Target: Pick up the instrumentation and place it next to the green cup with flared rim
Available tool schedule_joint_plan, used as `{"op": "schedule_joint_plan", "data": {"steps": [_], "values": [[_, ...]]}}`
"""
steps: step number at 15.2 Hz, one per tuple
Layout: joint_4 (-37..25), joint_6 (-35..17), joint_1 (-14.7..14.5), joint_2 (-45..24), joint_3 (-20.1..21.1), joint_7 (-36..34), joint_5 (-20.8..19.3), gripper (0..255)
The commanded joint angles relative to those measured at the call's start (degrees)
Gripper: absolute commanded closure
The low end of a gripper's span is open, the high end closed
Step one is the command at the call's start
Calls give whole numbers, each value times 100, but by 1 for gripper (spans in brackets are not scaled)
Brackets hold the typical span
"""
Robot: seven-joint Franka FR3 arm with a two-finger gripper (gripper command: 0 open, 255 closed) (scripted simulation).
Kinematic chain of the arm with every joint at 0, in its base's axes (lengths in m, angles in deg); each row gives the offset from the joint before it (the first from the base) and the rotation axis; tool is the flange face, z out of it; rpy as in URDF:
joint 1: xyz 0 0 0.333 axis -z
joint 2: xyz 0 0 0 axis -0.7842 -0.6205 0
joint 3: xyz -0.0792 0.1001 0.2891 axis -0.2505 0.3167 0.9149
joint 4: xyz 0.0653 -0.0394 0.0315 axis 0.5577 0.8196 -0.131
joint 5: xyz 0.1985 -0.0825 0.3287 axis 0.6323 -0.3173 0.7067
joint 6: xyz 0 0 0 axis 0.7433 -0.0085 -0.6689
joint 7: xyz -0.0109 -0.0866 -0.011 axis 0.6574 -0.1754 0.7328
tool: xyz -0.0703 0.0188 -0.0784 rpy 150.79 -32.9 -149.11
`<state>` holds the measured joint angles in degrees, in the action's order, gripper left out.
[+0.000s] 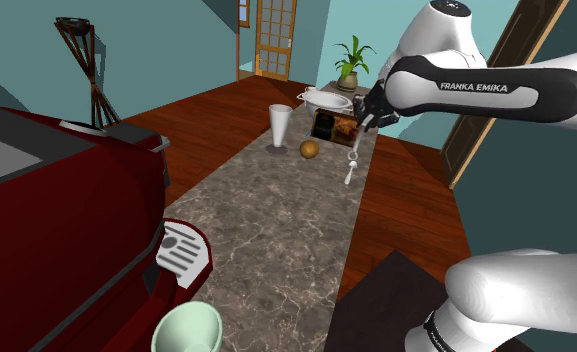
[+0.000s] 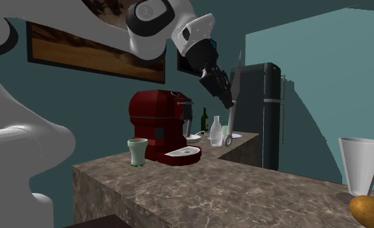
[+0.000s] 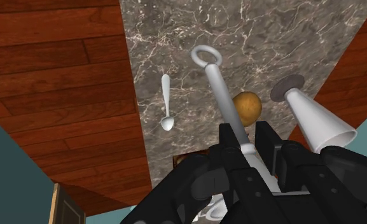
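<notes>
The white arm (image 1: pixel 496 90) reaches out high over the marble counter (image 1: pixel 266 240), its long forearm running roughly level toward the counter's far end. Its thick lower link sits beside the counter's near end. At the far end the wrist bends downward, and the black gripper (image 3: pixel 242 137) hangs above the stone, pointing at it. Its two fingers (image 3: pixel 226 141) are clamped partway along a slim grey tool (image 3: pixel 217 83), whose ring end points down toward the counter.
</notes>
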<state>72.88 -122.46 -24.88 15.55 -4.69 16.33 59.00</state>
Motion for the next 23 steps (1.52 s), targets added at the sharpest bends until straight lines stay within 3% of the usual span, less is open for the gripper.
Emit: {"op": "schedule_joint_plan", "data": {"steps": [1, 18, 23], "values": [[-155, 167, -2, 10, -11, 14, 3, 255], [-1587, 1371, 56, -213, -104, 160, -22, 255], [-1571, 1648, -89, 55, 461, -465, 77, 255]]}}
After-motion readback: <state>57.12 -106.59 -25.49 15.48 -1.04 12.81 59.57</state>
